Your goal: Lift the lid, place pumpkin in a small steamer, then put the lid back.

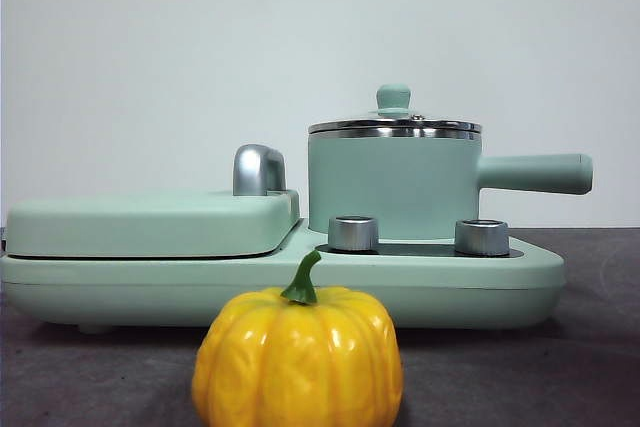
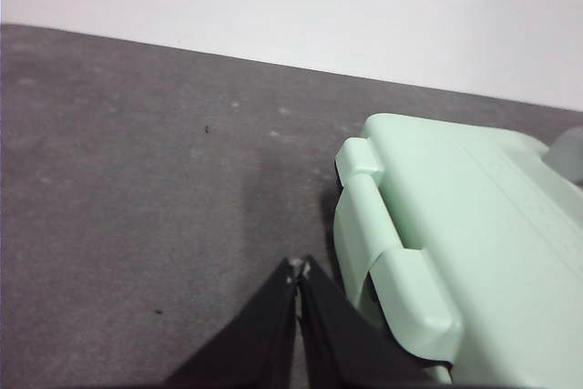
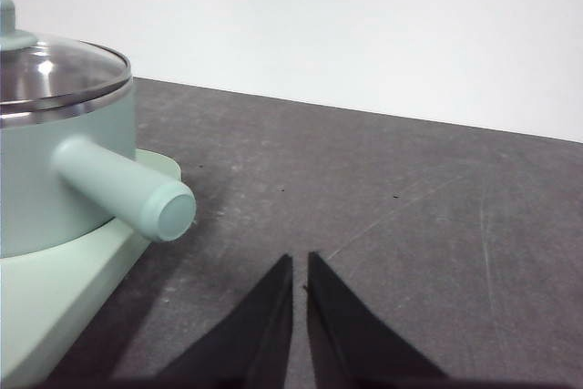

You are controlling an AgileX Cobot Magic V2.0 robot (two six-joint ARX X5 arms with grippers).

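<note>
On the dark grey table (image 1: 600,367), nearest the front camera, the pumpkin (image 1: 298,362) is seen standing upright, its curved green stem (image 1: 303,280) pointing up and slightly to one side. Behind it, a wide mint-green cooker base (image 1: 500,282) is spread across the view. The small steamer (image 1: 392,187) is seated on the base's dark cooking plate, behind two steel dials (image 1: 353,233), with its long straight handle (image 1: 535,173) stuck out sideways past the base's edge. The lid (image 1: 394,125) is closed on the steamer's rim, its mint-green knob (image 1: 393,99) upright on top. Beside the steamer, the flat griddle cover (image 1: 150,222) is shut, and its steel handle (image 1: 258,169) is visible between the two.

Neither arm is shown in the front view. In the left wrist view, the left gripper (image 2: 298,271) is held above bare table just beside the outer end of the griddle cover (image 2: 455,234), its jaws pressed together at the tips with nothing between them. In the right wrist view, the right gripper (image 3: 299,261) is held over bare table near the end of the steamer's handle (image 3: 127,189), apart from it; its jaws are almost closed, a thin slit left between them, and nothing is gripped. The lid (image 3: 59,75) is also seen there, resting on the steamer (image 3: 55,179).
</note>
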